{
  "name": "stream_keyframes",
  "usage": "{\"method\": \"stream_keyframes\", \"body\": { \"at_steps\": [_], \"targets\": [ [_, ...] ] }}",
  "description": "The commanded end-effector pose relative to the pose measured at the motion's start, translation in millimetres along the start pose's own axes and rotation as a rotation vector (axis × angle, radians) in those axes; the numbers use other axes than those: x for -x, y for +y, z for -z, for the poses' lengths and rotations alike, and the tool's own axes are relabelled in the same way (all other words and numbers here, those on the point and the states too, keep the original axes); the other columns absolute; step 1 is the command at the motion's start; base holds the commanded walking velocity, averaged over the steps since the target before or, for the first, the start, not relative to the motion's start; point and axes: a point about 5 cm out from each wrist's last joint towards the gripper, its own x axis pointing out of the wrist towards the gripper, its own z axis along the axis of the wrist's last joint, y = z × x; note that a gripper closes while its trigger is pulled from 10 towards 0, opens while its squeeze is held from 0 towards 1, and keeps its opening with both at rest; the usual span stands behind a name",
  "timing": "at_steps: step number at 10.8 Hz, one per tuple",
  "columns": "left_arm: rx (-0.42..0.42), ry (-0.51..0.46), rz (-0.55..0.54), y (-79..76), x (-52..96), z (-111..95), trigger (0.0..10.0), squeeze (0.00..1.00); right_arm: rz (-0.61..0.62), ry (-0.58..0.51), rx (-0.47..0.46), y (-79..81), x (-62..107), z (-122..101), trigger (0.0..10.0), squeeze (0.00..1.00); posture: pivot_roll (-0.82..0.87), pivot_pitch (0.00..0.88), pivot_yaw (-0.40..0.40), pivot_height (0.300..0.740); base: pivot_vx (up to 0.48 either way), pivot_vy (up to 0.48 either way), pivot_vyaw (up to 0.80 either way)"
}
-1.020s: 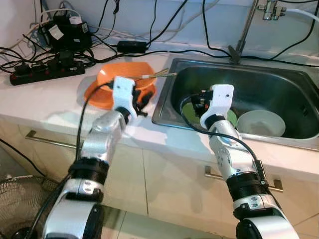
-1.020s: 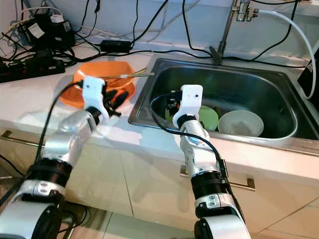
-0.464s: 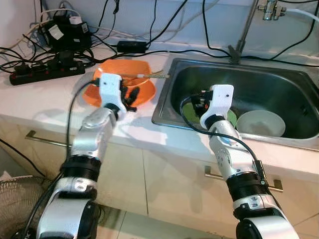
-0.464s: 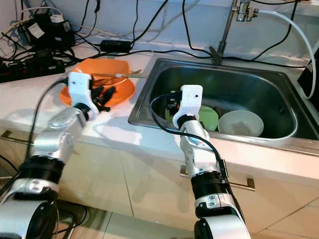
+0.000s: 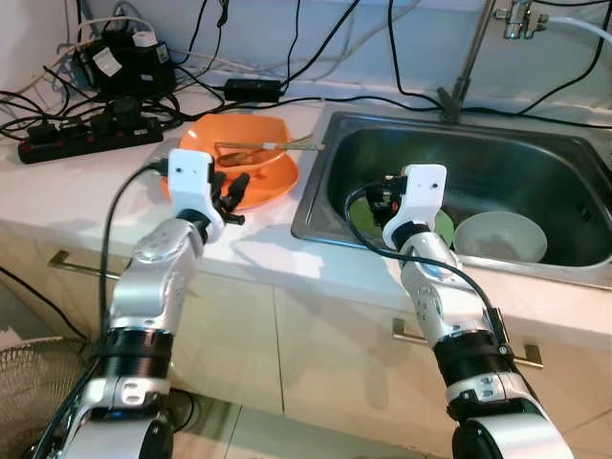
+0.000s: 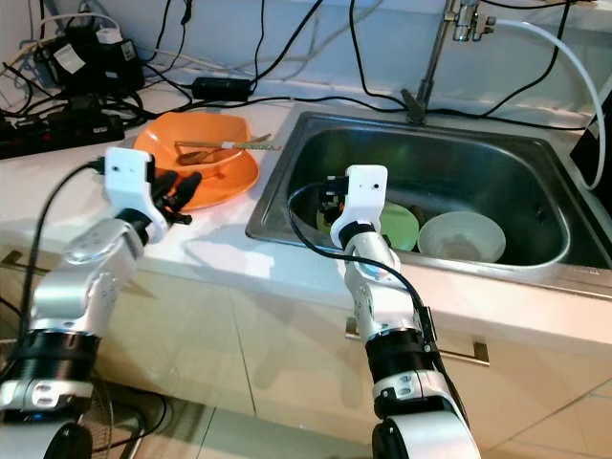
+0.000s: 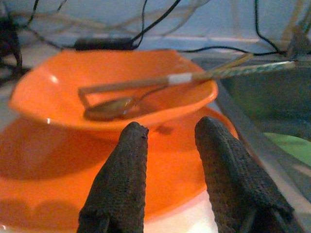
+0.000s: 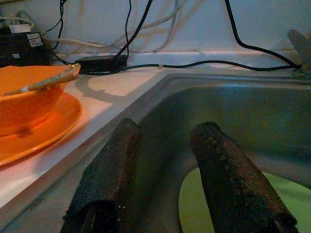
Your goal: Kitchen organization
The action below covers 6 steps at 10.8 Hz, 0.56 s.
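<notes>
My head views are bright and evenly lit, with soft shadows under my arms on the white countertop [image 5: 86, 206]. In my wrist views my black textured fingers [image 7: 119, 189] blur up close, and the steel sink basin [image 8: 252, 126] looks dim.

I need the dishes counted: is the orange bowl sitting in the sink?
No, the orange bowl sits on an orange plate on the counter, beside the sink.

Head stereo pair looks forward and down from above the counter [image 5: 86, 206], taking in both arms, the sink [image 5: 535, 167] and cabinet fronts; the two eyes share the same scene, slightly offset. Left wrist camera sits low and close behind its fingers [image 7: 119, 187], facing the orange bowl [image 7: 112, 92]. Right wrist camera looks along the sink's left rim, also catching that bowl at its edge.
</notes>
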Motion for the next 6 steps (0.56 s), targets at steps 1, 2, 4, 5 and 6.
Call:
{"method": "stream_keyframes", "body": {
  "at_steps": [1, 2, 4, 5, 6],
  "targets": [
    [-0.124, -0.039, 0.063, -12.1, 0.6, -9, 10.0, 0.0, -0.003, -0.022, -0.007, 1.2, -3.1, -6, 10.0, 0.0, 0.18, 0.017, -0.009, 0.74, 0.0, 0.0, 0.0],
    [-0.275, -0.092, 0.125, -29.2, -3.7, -19, 10.0, 0.0, -0.003, -0.021, -0.007, 1.9, -3.3, -5, 10.0, 0.0, 0.18, 0.013, -0.006, 0.74, 0.0, 0.0, 0.0],
    [-0.483, -0.132, 0.177, -56.9, -24.1, -28, 10.0, 0.0, 0.001, -0.025, -0.01, 2.5, -3.4, -5, 10.0, 0.0, 0.17, 0.009, 0.009, 0.74, 0.0, 0.0, 0.0],
    [-0.666, -0.086, 0.165, -61.2, -37.4, -20, 10.0, 0.0, 0.007, -0.03, -0.011, 1.5, -2.9, -6, 10.0, 0.0, 0.16, 0.01, 0.016, 0.74, 0.0, 0.0, 0.0],
    [-0.778, -0.062, 0.158, -62.5, -45.7, -14, 10.0, 0.0, 0.013, -0.035, -0.013, 1.1, -0.8, -6, 10.0, 0.0, 0.14, 0.02, 0.032, 0.74, 0.0, 0.0, 0.0]
  ]
}}
